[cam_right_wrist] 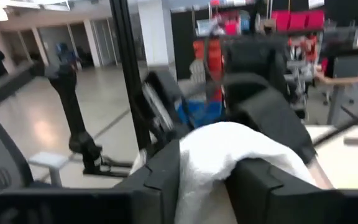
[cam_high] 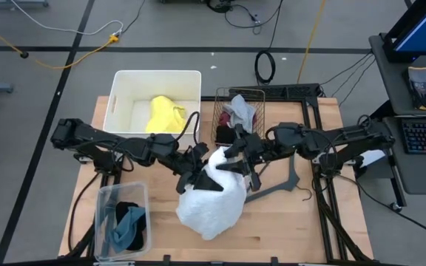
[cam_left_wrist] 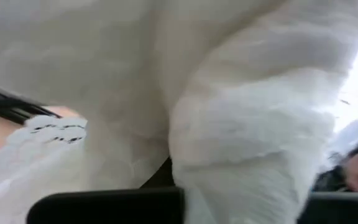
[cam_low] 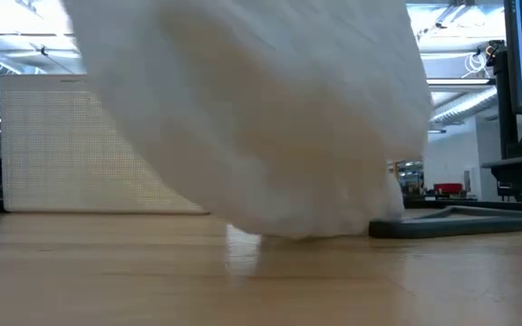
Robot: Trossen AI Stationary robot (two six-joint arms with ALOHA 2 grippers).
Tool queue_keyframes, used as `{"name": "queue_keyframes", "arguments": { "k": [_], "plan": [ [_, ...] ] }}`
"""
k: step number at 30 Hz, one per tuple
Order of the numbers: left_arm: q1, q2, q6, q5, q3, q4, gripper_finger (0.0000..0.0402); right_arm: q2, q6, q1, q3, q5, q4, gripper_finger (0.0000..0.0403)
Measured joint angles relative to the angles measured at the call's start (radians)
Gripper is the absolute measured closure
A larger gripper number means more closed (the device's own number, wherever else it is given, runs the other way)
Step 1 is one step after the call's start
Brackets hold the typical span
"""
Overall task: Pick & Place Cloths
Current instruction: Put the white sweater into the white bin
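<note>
Clear plastic marks the small bin (cam_high: 121, 214) at lower left of the high view, with a black cloth (cam_high: 126, 207) and a grey cloth (cam_high: 130, 228) inside. Above it, upper left of centre, a white tub (cam_high: 123, 91) holds the yellow cloth (cam_high: 166, 114) against its right side. Left gripper (cam_high: 200, 175) sits at frame centre, reaching in from the left, fingers closed on the upper left edge of the white lacy cloth (cam_high: 213, 205); in the left wrist view the fabric (cam_left_wrist: 241, 124) fills almost the whole frame. White lacy cloth hangs bunched from both grippers, its lower end spread on the wooden table (cam_high: 287, 222) just below centre; low view shows it (cam_low: 261, 118) touching the tabletop (cam_low: 261, 281). Right gripper (cam_high: 237, 164) meets the cloth's upper right edge, just beside the left gripper; in the right wrist view a fold of white fabric (cam_right_wrist: 219, 158) lies between its fingers (cam_right_wrist: 157, 177), which stand somewhat apart around it. Above centre, a wire basket (cam_high: 224, 103) contains maroon cloth (cam_high: 223, 118) and a pale grey piece (cam_high: 240, 108). Right of the cloth, a dark V-shaped bar (cam_high: 287, 181) lies flat on the table.
</note>
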Motion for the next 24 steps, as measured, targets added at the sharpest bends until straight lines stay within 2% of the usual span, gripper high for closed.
{"name": "queue_keyframes", "arguments": {
  "k": [5,12,19,24],
  "plan": [
    [0.000,-0.014,-0.135,0.025,-0.001,-0.005,0.0378,-0.036,-0.005,0.013,0.001,0.006,-0.158,0.0261],
    [0.006,-0.049,-0.284,0.023,0.000,0.003,0.0378,-0.114,0.003,0.024,0.000,0.004,-0.471,0.0225],
    [0.033,-0.086,-0.365,0.007,0.047,-0.011,0.0378,-0.165,0.066,0.024,-0.001,0.000,-0.758,0.0224],
    [0.068,-0.092,-0.364,0.022,0.176,-0.059,0.0378,-0.170,0.110,0.025,-0.003,0.000,-0.889,0.0230]
  ]
}}
